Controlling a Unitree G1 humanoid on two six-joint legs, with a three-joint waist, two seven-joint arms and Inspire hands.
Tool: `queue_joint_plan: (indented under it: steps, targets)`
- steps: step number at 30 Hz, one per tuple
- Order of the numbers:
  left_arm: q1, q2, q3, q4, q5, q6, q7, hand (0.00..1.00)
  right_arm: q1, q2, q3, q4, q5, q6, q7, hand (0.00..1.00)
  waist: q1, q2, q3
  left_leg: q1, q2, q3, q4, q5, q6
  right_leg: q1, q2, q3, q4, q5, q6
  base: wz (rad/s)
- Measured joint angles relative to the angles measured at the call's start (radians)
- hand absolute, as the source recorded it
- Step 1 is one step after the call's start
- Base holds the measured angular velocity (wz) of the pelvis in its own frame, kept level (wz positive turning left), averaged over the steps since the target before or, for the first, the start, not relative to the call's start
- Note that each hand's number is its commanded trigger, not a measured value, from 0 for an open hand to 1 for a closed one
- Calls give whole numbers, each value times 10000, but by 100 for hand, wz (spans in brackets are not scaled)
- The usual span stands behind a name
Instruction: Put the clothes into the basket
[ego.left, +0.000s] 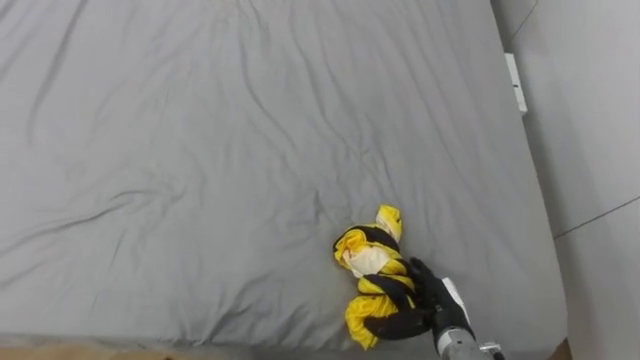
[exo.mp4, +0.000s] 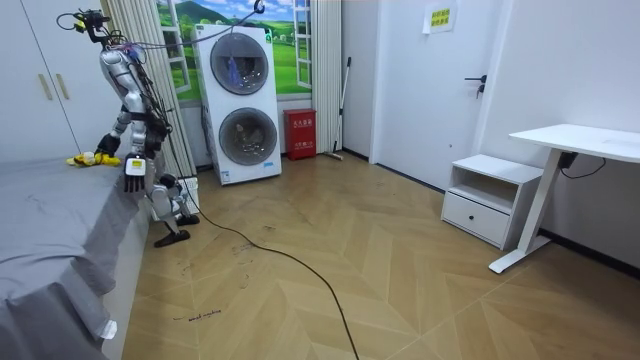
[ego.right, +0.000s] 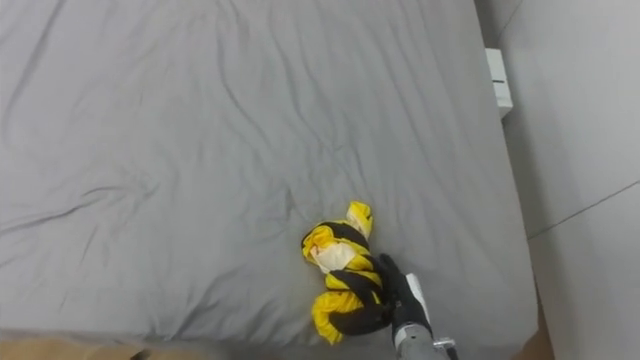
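The yellow-and-black garment (ego.left: 372, 285) lay bunched up on the grey bed (ego.left: 200, 150), close to the near edge and over toward the robot's right. That was easy reach, which is likely why the robot stood tight against the bedside. The right hand (ego.left: 430, 290) was in from the lower right, set against the bundle's right side. Had it closed on cloth? I couldn't tell, dark hand against black stripes. The left hand (exo.mp4: 133, 172) hung beside the mattress edge, out of the way, too small to read its grip. By my judgement the pick-up was the step in hand, with the carry to the basket not yet begun.
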Motion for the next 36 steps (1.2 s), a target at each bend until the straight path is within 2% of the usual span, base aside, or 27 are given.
queue_joint_plan:
  steps: [1,4,10,14,17,24,33,36]
  targets:
    - [0,-18,-13,0,-1,-2,-5,0,-66,-15,-1,0,91,-2,-169,100,10,47,-24,-87,-8,-52,7,7,-8,-57,1,-56,8,1,-1,9]
    - [39,-29,-37,-11,-227,-12,-21,0,-100,-8,-46,1,-35,-3,-502,100,7,106,-15,-126,-11,-119,-11,33,-26,-71,-12,-253,17,5,-4,8]
    - [87,-64,-81,-35,-353,-12,-50,0,-225,2,-287,-86,-44,123,-941,100,26,219,-54,-138,-48,-129,-239,177,-35,-163,-34,-272,20,6,-6,1]
    - [86,-88,-212,-20,-379,-6,-78,0,-326,-137,-310,12,-32,303,-1167,100,309,352,-65,-109,-55,-145,-389,271,-57,-199,-39,-297,20,13,-19,1]
    - [88,-89,-218,-19,-393,41,-79,0,-412,-145,-304,210,-20,324,-1194,100,362,381,-62,-87,-78,-234,-542,371,-85,-221,-49,-386,18,17,-24,8]
    - [95,-81,-227,-75,-766,154,105,0,-457,-142,-318,369,411,337,-1308,100,360,351,-53,-111,-129,-296,-560,392,-68,-227,-88,-420,17,15,-24,2]
    - [228,-25,-168,-248,-764,107,118,0,-354,-169,-333,372,873,321,-1353,100,306,151,-78,-43,-228,-315,-564,433,1,-66,-161,-487,-142,6,23,2]
    - [286,-23,-89,-292,-762,112,112,0,-167,-172,-332,296,1021,330,-1201,100,274,111,-65,203,-192,-99,-598,429,8,134,-169,-426,-126,7,25,-3]
